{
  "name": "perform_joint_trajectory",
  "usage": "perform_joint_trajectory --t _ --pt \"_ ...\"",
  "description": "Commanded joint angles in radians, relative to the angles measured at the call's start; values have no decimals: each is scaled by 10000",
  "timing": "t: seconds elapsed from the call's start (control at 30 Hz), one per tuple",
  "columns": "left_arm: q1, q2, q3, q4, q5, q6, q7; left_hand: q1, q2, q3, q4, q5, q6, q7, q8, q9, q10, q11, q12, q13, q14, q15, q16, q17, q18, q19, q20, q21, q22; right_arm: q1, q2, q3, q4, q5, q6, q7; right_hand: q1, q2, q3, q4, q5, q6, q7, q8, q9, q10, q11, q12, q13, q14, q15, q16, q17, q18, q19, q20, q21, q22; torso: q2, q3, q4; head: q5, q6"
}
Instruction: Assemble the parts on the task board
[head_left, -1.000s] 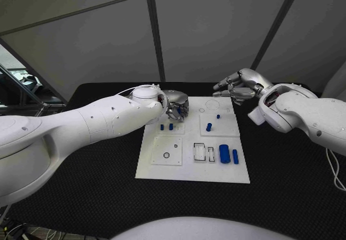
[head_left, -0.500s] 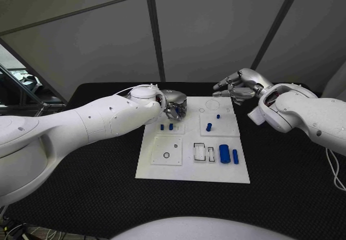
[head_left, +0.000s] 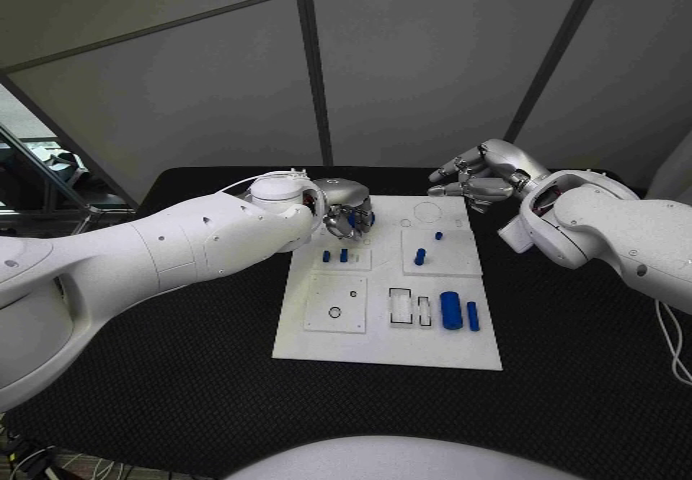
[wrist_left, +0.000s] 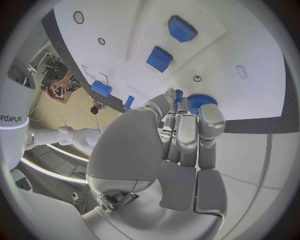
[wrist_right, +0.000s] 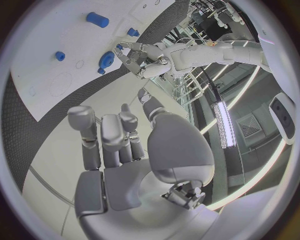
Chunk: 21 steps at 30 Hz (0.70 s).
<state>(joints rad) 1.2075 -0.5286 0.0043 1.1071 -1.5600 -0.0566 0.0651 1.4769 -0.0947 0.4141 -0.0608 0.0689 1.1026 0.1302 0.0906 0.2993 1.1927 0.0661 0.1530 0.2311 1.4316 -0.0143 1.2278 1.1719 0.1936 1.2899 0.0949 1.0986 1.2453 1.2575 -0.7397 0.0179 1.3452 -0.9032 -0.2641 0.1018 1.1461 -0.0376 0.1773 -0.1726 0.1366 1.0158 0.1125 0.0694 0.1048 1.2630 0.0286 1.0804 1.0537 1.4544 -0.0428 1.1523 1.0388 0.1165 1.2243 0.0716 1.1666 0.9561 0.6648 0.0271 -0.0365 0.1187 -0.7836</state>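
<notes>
**Over the far edge of the task board: left hand above the white plate, right hand just past it**

On the black, finely textured tabletop (head_left: 173, 400) lies the task board (head_left: 325, 340), a flat, matte white rectangular plate with shallow square tiles and outlined recesses. Grey wall panels divided by dark seams stand behind the tabletop.

Left hand (head_left: 343, 212): silver, smooth metal, with its fingers bent down over the far left corner of the board. In the left wrist view its fingertips (wrist_left: 177, 96) pinch a small blue piece, and a toothed blue gear (wrist_left: 201, 102) lies on the board just under and beside them; whether the gear itself is held cannot be told.

Right hand (head_left: 476, 172): silver, with its fingers loosely curled and apart, empty, hovering past the far right corner of the board, well apart from the parts.

Parts on the board: two short blue pegs (head_left: 335, 256) stand side by side on a tile just nearside of the left hand. A blue peg (head_left: 420, 256) and a smaller blue stub (head_left: 437, 235) sit on the tile between the two hands. Farther toward the robot, a rounded blue cylinder (head_left: 450, 309) and a slim blue bar (head_left: 472, 316) lie side by side, next to two rectangular outlined slots (head_left: 400, 305). A small dark ring (head_left: 335, 312) marks the near left tile.
</notes>
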Motion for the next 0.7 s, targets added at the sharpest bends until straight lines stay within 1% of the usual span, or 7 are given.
perform_joint_trajectory --t 0.03,0.07,0.27,0.33,0.47,0.57,0.7 --pt "10 -178 79 214 157 -286 66 -79 -9 39 -15 -22 80 -16 -16 -18 105 -31 19 -6 56 19 18 -32 -823 26 6 47 5 16 -10 6 19 -13 -39 130 -13 93 23 -64 29 -26 -1 -33 11 72 6 54 11 62 2 30 12 72 90 -7 29 13 14 1 -8 28 5" --pt "-7 -241 136 265 165 -313 62 -86 -9 38 -12 -24 81 -16 -17 -20 105 -31 18 -7 55 19 16 -35 -822 23 6 43 3 16 -12 6 21 -13 -39 132 -13 93 23 -64 29 -26 -1 -33 11 72 6 54 11 62 2 30 12 72 90 -7 29 13 18 3 -18 64 16" --pt "-132 -620 435 545 189 -373 49 -116 -18 35 -6 -35 88 -15 -23 -28 103 -30 13 -12 57 20 21 -39 -823 22 7 49 12 14 -28 6 23 -13 -37 135 -13 93 23 -64 29 -26 -1 -33 11 72 6 54 11 62 2 30 12 72 90 -7 29 13 16 -2 -19 51 1" --pt "-166 -761 504 630 205 -293 39 -146 -36 29 -1 -45 91 -15 -30 -36 97 -28 5 -18 55 20 12 -59 -821 14 7 40 10 14 -25 6 18 -13 -35 134 -13 93 23 -64 29 -26 -1 -33 11 72 6 54 11 62 2 30 12 72 90 -7 29 13 20 1 -24 73 -5" --pt "-203 -986 567 737 225 -217 16 -172 -46 26 5 -51 91 -14 -38 -44 89 -26 -4 -24 55 22 11 -69 -820 10 8 40 13 13 -17 6 15 -13 -33 133 -13 93 23 -64 29 -26 -1 -33 11 72 6 54 11 62 2 30 12 72 90 -7 29 13 18 10 -26 83 -11" --pt "-221 -1122 590 808 278 -214 8 -175 -47 26 6 -53 91 -14 -39 -45 88 -26 -5 -25 55 22 11 -70 -821 11 8 42 15 13 -15 6 9 -13 -33 133 -13 93 23 -64 29 -26 -1 -33 11 72 6 54 11 62 2 30 12 72 90 -7 29 13 21 3 -7 64 -14" --pt "-241 -1271 627 866 395 -129 -38 -190 -50 26 10 -57 93 -14 -43 -50 86 -25 -9 -29 56 23 14 -72 -822 13 9 48 22 12 -24 6 9 -13 -30 130 -13 93 23 -64 29 -26 -1 -33 11 72 6 54 11 62 2 30 12 72 90 -7 29 13 22 0 -18 76 -23"
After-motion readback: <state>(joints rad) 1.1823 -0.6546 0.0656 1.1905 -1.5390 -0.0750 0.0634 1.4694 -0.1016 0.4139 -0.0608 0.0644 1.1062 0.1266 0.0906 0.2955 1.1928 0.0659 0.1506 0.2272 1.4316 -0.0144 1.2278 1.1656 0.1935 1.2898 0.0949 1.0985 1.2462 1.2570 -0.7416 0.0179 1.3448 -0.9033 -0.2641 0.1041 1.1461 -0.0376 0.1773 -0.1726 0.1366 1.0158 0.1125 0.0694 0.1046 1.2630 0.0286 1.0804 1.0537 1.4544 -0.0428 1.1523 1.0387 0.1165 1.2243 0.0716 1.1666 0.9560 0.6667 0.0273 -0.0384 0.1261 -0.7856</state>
